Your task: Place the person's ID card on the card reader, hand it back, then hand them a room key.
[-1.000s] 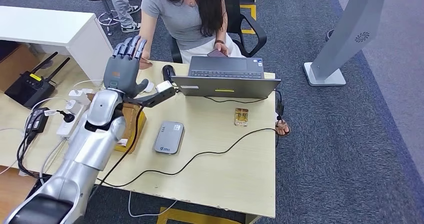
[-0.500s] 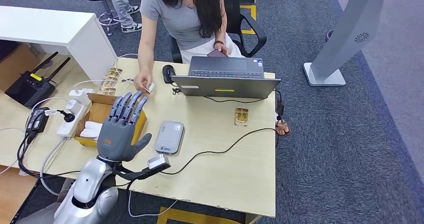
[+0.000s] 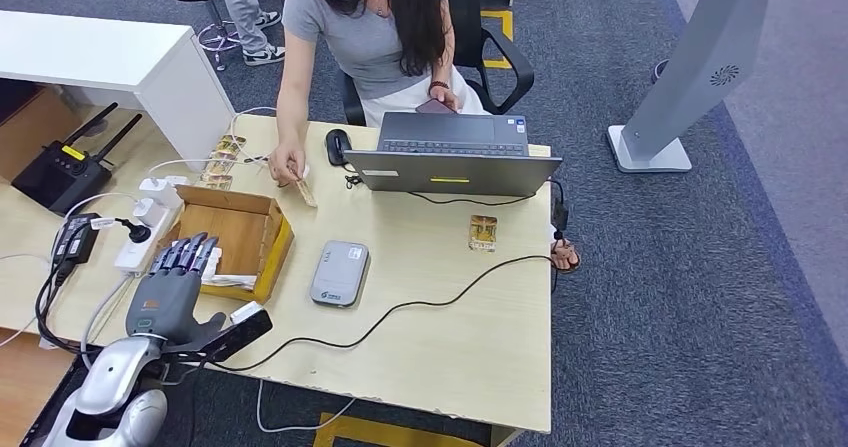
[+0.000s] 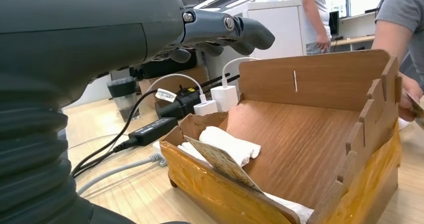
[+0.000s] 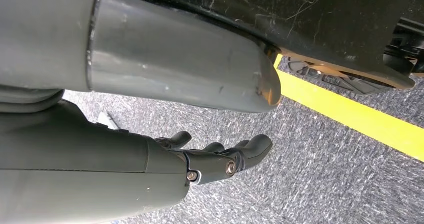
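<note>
1. The left robot hand (image 3: 170, 289) is hovering at the near-left edge of the counter (image 3: 470, 347), just beside the wooden box (image 3: 262, 235). Its fingers are close together and partly curled, and it is holding nothing.
2. The right robot hand (image 5: 210, 159) is hanging over the carpeted floor, fingers loosely extended, with nothing in it.
3. The person (image 3: 365, 27) across the counter is pinching a card (image 3: 304, 189) at the far edge, near the mouse (image 3: 337, 147). It is probably the ID card, though it is too small to read.
4. The card reader (image 3: 339, 274) is lying flat, bare-topped, between the box and the laptop (image 3: 452, 155).
5. Judged from this, the room key is the step in hand, and the cards are waiting in the box. In the left wrist view a patterned card (image 4: 220, 160) is leaning on folded white cloth (image 4: 230, 145) against the near wall.
6. To do it well, the left robot hand should be coming in over the low front wall, not the tall notched sides, and pinching the card's raised free edge.
7. The grip should be taking the card alone, leaving the cloth behind.
8. The cables (image 3: 400, 312) trailing across the counter are a snag risk, so the arm should be lifting clear before reaching toward the person.
</note>
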